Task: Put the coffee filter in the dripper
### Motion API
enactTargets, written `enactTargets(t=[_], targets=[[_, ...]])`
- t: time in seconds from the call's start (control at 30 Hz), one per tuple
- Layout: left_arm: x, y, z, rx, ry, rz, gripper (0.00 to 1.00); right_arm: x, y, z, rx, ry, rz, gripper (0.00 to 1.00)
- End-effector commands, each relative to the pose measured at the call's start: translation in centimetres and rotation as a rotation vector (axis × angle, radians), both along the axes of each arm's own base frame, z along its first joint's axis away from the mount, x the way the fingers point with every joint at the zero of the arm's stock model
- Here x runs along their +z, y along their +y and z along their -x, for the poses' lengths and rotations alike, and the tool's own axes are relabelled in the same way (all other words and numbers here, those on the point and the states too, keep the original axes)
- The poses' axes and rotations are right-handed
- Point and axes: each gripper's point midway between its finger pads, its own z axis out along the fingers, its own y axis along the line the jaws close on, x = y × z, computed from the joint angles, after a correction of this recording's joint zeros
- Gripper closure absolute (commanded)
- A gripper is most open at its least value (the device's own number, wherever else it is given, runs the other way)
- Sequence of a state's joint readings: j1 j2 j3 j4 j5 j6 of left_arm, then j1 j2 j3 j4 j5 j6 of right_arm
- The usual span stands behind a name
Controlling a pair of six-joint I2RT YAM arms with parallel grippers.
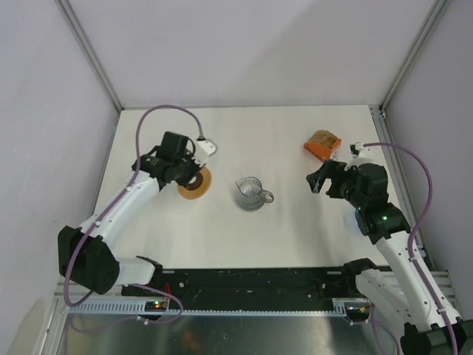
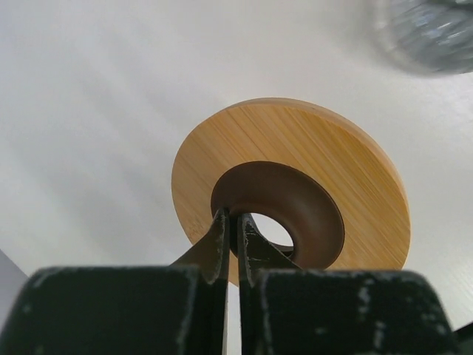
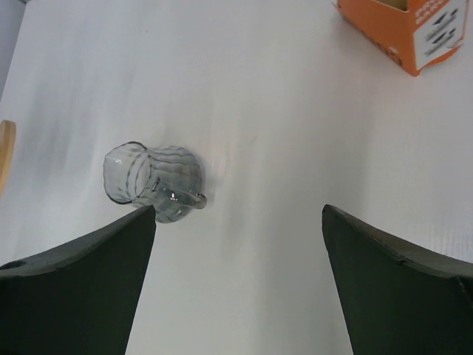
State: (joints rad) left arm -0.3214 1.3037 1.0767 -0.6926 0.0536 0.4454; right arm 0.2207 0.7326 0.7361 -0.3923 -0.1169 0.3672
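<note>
The dripper (image 2: 295,200) shows as a dark funnel-shaped cone with a centre hole, set in a flat wooden ring (image 2: 332,148). In the top view it lies at the left of the table (image 1: 196,185). My left gripper (image 2: 230,216) is shut on the near wall of the cone, one finger inside and one outside; it also shows in the top view (image 1: 191,171). No loose coffee filter is in view. My right gripper (image 3: 238,211) is open and empty above bare table at the right (image 1: 319,180).
A grey glass mug with a handle (image 1: 251,194) stands mid-table, left of my right gripper (image 3: 151,181). An orange box of stacked brown filters (image 1: 323,144) sits at the back right, and shows in the right wrist view (image 3: 406,29).
</note>
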Motion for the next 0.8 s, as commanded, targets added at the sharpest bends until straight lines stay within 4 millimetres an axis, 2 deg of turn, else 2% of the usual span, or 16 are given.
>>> enactTargets(t=[0.0,0.2,0.33,0.6,0.77], targets=[[3.6,-5.0,0.3,-0.149,-0.059,-0.016,1.00,2.8,0.8,-0.6,-0.012,-0.060,-0.015,0.01],[5.0,-12.6,0.1,-0.348,-0.115,-0.104,1.00,2.3,0.8,-1.0,-0.004,-0.053,0.012,0.01],[4.2,-16.7,-0.4,-0.450,-0.136,-0.194,1.00,1.9,0.0,-1.1,-0.018,-0.047,0.046,0.01],[1.9,-21.5,-1.3,-0.540,-0.147,-0.299,1.00,1.5,-3.5,-0.5,-0.089,-0.035,0.098,0.01],[0.9,-22.3,-1.9,-0.553,-0.143,-0.333,1.00,1.3,-4.2,-0.2,-0.089,-0.024,0.101,0.01]])
